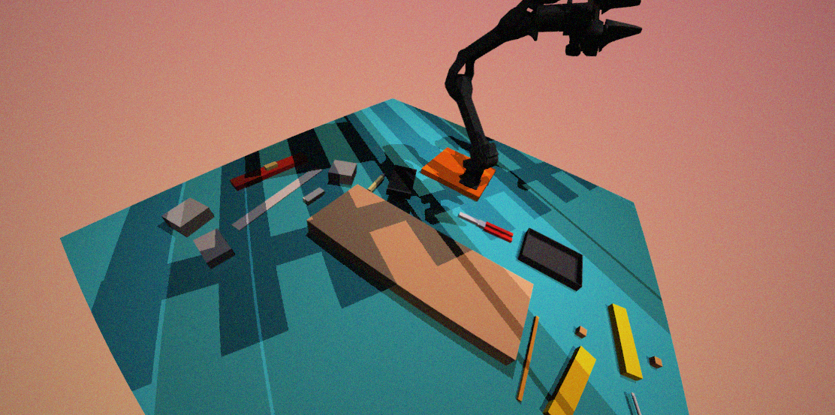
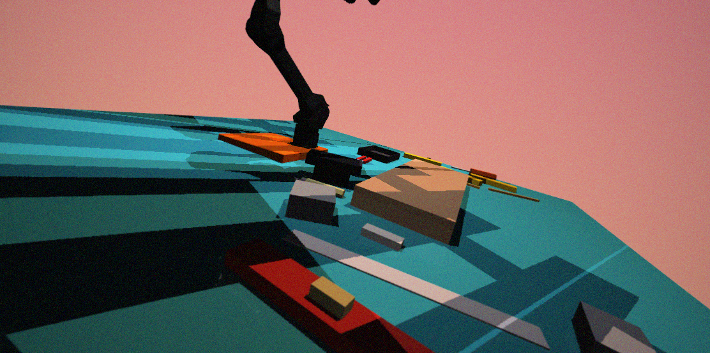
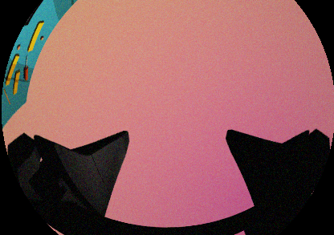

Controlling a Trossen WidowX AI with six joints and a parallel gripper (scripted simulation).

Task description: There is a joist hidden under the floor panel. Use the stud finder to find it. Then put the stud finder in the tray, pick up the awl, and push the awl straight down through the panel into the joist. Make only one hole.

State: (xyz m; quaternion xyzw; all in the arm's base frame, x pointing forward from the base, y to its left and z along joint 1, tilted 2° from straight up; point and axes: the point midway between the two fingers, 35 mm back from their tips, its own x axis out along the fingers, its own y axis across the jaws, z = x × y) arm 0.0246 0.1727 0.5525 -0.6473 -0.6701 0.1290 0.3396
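My gripper (image 1: 640,16) (image 3: 180,136) is open and empty, raised high above the table and pointing sideways, away from the objects. The tan floor panel (image 1: 408,260) (image 2: 427,186) lies mid-table; no hole can be made out. A black block on a narrower foot (image 1: 401,180) (image 2: 333,161), apparently the stud finder, stands beside the panel near the arm's base. A khaki-handled stick (image 1: 375,183) (image 2: 327,187), apparently the awl, lies between that block and a grey block. The black tray (image 1: 552,257) (image 2: 378,153) is empty. The joist is hidden.
Red-handled pliers (image 1: 496,231) lie between panel and tray. Yellow bars (image 1: 625,341) (image 3: 36,36), small cubes and a thin orange stick (image 1: 528,359) lie past the panel. Grey blocks (image 1: 188,215), a flat pale strip (image 1: 274,199) and a red bar (image 1: 286,164) (image 2: 278,276) lie opposite.
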